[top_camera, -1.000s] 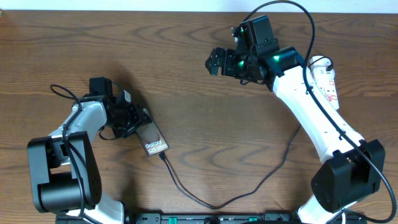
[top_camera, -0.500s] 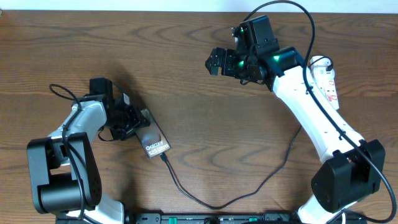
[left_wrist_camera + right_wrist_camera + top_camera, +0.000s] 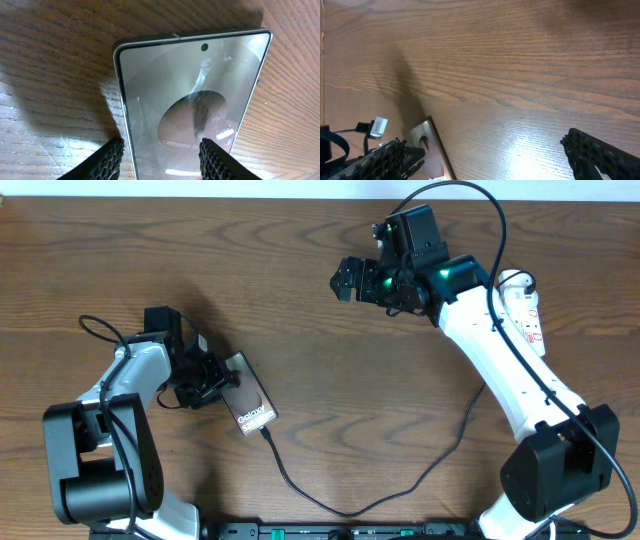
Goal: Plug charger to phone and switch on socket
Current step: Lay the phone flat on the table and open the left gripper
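Wood-grain table: left gripper half-spread over far end of phone, grip unclear, charger tip at its near end; right gripper wide open, empty, socket behind it, so any nudge from the left fingers risks unseating the plug.

Brownish phone, white socket

Left arm folded tight, elbow bent. Left tool angled downward, fingers partly spread, nothing clamped between them. Right arm stretched long. Right tool raised, fingers spread wide, empty.
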{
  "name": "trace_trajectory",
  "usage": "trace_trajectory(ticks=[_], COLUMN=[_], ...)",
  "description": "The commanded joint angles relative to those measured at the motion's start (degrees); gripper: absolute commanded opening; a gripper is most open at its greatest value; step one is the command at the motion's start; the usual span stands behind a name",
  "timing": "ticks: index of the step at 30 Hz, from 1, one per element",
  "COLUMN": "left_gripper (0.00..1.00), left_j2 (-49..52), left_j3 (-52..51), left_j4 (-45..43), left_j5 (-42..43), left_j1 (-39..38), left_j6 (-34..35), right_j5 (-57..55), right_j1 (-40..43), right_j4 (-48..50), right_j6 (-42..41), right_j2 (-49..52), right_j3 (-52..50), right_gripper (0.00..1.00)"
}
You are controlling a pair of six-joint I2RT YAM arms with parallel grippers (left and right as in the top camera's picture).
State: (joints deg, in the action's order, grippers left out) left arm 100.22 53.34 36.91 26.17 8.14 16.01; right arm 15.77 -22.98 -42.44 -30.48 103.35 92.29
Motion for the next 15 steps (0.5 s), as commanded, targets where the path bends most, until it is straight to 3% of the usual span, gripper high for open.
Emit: trace_trajectory(ticks=[1,10,11,12,15], left_gripper=[0.52,0.52,0.56,0.88,0.89], left_j2=[2.6,2.5,2.5,2.5,2.4], left_j3=[-2.2,-2.2,-2.2,-2.2,-1.5], left_j4=[1.0,1.6,1.4,0.5,-0.3], left_j5=[-6.4,-6.4,-6.4,-6.3,-6.3], left_j1=[0.1,0.1,0.1,0.1,0.1], left_j6=[-1.0,-1.0,-1.0,-1.0,-1.0], right_j5=[-0.4,-0.4,-0.5,-0.5,-0.5], right_j1=[0.0,0.0,0.0,0.0,0.0], right_j4=[-0.2,-0.3,-0.3,-0.2,-0.2], right_j6=[0.9,1.0,1.0,1.0,1.0], right_j2=[-0.4,-0.4,-0.4,-0.4,-0.4], right_j3=[0.6,0.6,0.6,0.6,0.6], right_gripper=[0.99,0.99,0.99,0.99,0.99])
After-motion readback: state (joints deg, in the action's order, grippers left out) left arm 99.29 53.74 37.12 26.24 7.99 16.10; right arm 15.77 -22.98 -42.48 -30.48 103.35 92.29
